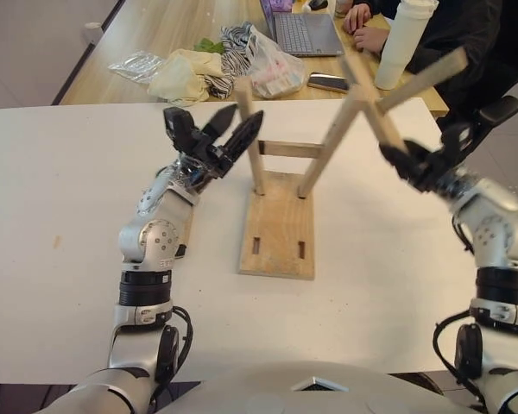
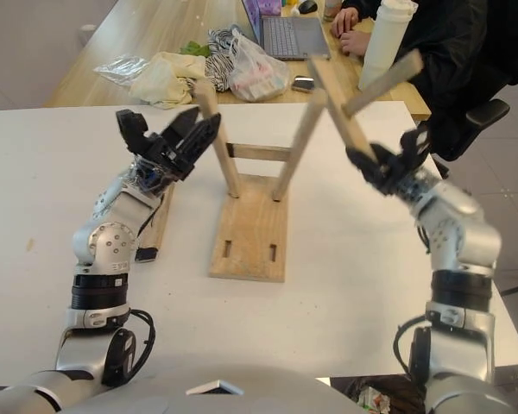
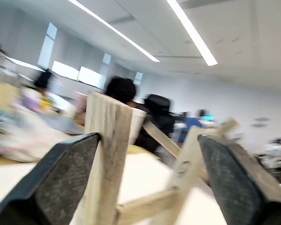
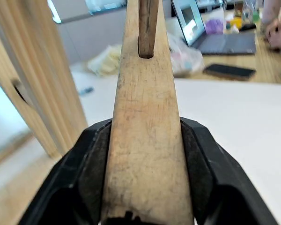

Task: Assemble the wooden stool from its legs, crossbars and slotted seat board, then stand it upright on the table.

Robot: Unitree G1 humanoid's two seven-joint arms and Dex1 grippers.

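Seat board: the slotted seat board (image 1: 281, 250) lies flat on the white table (image 1: 60, 190), between the 2 arms.
Board slots: the 2 far slots each hold a leg. The left leg (image 1: 253, 151) is nearly upright and the right leg (image 1: 324, 151) leans away to the right. A crossbar (image 1: 289, 149) joins them. The 2 near slots (image 1: 255, 246) hold nothing.
Left gripper: the left gripper (image 1: 240, 119) is released, with its fingers (image 3: 61, 187) spread wide. It is raised off the table, with its tips at the upper part of the left leg (whether they touch it I cannot tell).
Right gripper: the right gripper (image 1: 414, 159) is clenched on a 3rd leg (image 4: 147, 140), held tilted in the air to the right of the board. A 2nd crossbar (image 1: 423, 78) sits in the slot about midway along that leg and juts up to the right.
Loose piece: a wooden strip (image 2: 160, 216) lies on the white table under the left forearm.
Wooden table behind: a plastic bag (image 1: 276, 69) holds pink and white items I cannot make out. Near it are a flat clear bag (image 1: 138, 65) and a white bottle (image 1: 403, 39) whose contents are hidden.
Also there: a laptop (image 1: 306, 33) and a phone (image 1: 328, 83).
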